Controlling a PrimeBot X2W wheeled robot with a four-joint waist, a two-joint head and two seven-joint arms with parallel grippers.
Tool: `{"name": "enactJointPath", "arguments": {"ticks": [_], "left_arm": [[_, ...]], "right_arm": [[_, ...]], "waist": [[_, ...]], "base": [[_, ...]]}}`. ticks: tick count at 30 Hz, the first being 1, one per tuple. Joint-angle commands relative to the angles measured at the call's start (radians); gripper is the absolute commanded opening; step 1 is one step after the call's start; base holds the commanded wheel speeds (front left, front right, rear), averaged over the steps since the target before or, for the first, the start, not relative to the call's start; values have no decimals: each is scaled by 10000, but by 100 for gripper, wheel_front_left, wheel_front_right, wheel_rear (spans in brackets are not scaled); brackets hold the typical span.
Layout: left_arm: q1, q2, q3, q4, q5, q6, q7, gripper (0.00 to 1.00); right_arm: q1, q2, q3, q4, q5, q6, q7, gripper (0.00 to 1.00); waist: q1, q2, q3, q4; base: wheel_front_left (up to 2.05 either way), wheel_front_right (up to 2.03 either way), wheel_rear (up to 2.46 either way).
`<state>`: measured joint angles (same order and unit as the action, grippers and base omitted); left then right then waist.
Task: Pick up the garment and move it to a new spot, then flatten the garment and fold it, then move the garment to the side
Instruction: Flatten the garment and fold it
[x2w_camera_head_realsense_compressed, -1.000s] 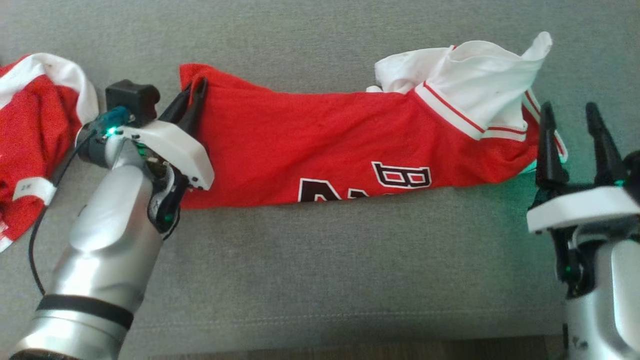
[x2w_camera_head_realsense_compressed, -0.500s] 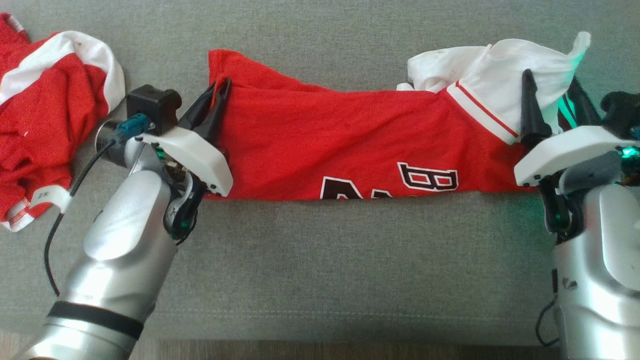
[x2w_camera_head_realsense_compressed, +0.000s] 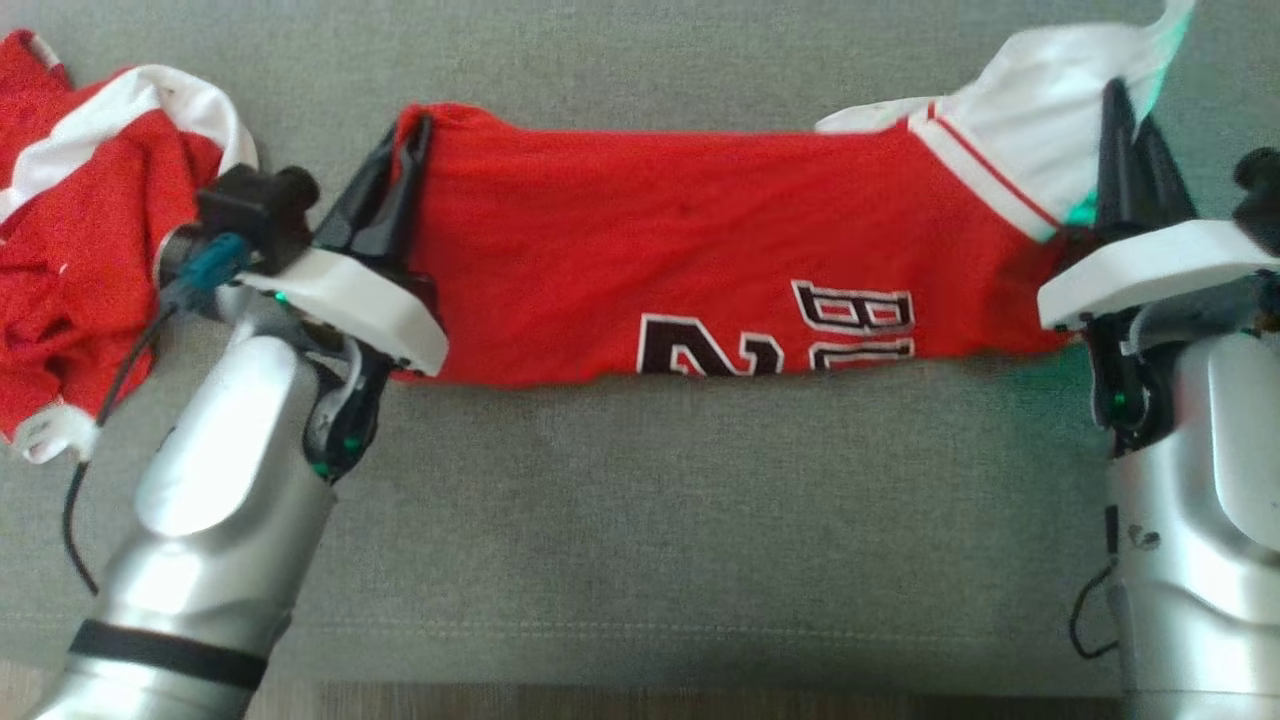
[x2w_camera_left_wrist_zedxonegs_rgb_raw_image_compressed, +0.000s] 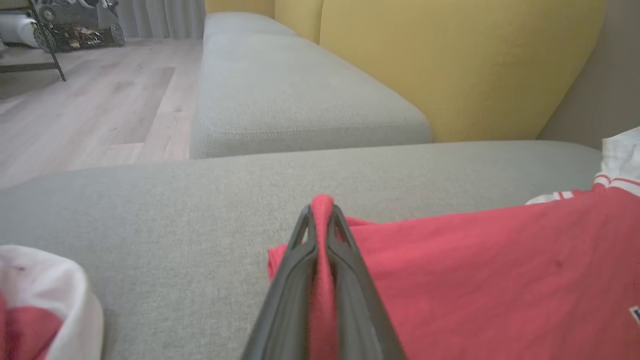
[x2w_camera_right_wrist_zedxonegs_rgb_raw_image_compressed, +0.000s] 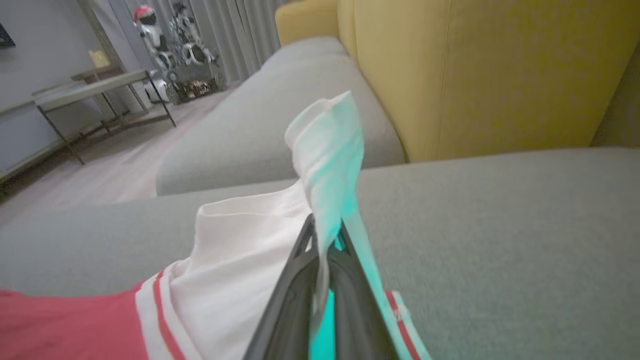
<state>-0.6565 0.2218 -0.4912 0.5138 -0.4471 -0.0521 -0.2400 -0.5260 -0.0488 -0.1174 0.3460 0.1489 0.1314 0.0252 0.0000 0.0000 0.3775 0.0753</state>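
- Shirt: lies stretched left to right across the grey sofa, with the number print along its near edge.
- Left gripper: pinches the red left corner, fingers tight together.
- Right gripper: clamps the white cloth at the right end.
- Other shirt: sits crumpled at far left.

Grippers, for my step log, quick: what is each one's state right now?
Left gripper: shut on the red end of the garment.
Right gripper: shut on the white end of the garment.
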Motion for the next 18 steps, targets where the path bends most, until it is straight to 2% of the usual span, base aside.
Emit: {"name": "enactJointPath", "arguments": {"ticks": [1,9,14,18], "left_arm": [[-30,474,554,-554,-18,114,-137,0],[1055,1067,1590,-3356,96,595,-213,0],[1495,1572,2027,-5227,242,959,-127,0],[1550,1964,2275,-6715,406,1314,384,0]], "right_arm": [[-133,-14,279,-632,109,-7,-251,0],[492,-14,457,-3216,257,-7,-350,0],[968,-14,221,-5289,183,-7,194,0],[1289,-14,-21,-6865,195,-7,884,0]], "waist": [[0,0,-143,-57],[0,0,-847,-179],[0,0,-1301,-179],[0,0,-1636,-186]], "base": [[0,0,0],[0,0,0],[0,0,0],[0,0,0]]}}
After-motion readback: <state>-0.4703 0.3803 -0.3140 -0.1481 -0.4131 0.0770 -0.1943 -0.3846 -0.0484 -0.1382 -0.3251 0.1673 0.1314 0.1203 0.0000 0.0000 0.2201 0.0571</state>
